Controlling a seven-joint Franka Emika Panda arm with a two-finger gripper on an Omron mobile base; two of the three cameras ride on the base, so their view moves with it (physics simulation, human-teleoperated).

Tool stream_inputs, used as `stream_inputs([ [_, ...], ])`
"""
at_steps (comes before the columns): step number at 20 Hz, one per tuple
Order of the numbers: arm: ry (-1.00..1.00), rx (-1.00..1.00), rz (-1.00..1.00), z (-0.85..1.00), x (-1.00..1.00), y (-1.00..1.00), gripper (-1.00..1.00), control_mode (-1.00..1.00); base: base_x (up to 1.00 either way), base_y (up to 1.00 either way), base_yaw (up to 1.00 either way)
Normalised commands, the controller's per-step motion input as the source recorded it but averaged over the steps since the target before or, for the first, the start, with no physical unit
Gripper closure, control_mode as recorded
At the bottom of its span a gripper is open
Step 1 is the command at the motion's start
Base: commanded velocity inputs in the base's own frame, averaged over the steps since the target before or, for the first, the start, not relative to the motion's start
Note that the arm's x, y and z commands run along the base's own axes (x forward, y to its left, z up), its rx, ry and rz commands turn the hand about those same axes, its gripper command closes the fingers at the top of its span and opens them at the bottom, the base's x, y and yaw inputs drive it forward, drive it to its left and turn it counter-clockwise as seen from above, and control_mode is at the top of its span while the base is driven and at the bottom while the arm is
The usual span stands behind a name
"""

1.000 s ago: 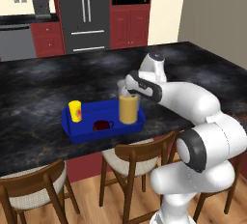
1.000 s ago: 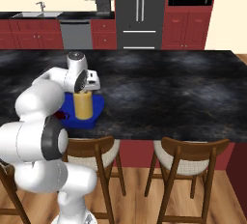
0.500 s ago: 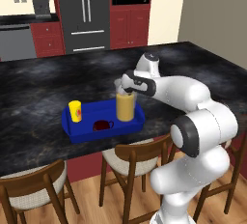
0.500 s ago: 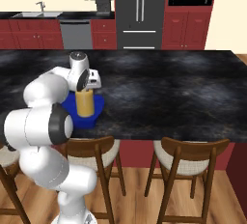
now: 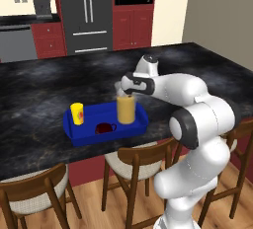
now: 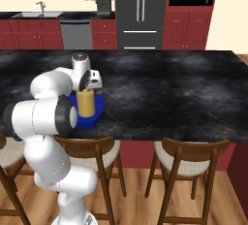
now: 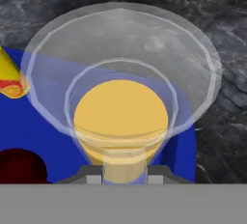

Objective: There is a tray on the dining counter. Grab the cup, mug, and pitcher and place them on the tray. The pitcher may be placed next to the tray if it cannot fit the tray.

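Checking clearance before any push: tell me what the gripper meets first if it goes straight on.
The pitcher: the gripper looks straight down into it, fingers at its handle; below lies the tray.

Even flat rendered light, soft shadows, slightly blurry, no glare

- Glossy white, rounded robot arm [image 5: 197, 124] built of fat tubular segments.
- Dark grey rings mark each joint, one capping the elbow.
- A boxy white hand with a dark face carries the small dark grey two-finger gripper [image 7: 123, 177].
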Motion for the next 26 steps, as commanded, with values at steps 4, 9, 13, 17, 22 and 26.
stream_inputs([
  [4,0.00,0.00,0.00,-0.27,0.13,0.00,1.00,-1.00,0.00,0.00,0.00],
  [9,0.00,0.00,0.00,-0.11,0.03,0.00,1.00,-1.00,0.00,0.00,0.00],
  [13,0.00,0.00,0.00,0.00,0.00,0.00,1.00,-1.00,0.00,0.00,0.00],
  [17,0.00,0.00,0.00,0.00,0.00,0.00,1.00,-1.00,0.00,0.00,0.00],
  [22,0.00,0.00,0.00,0.00,0.00,0.00,1.00,-1.00,0.00,0.00,0.00],
  [26,0.00,0.00,0.00,0.00,0.00,0.00,1.00,-1.00,0.00,0.00,0.00],
])
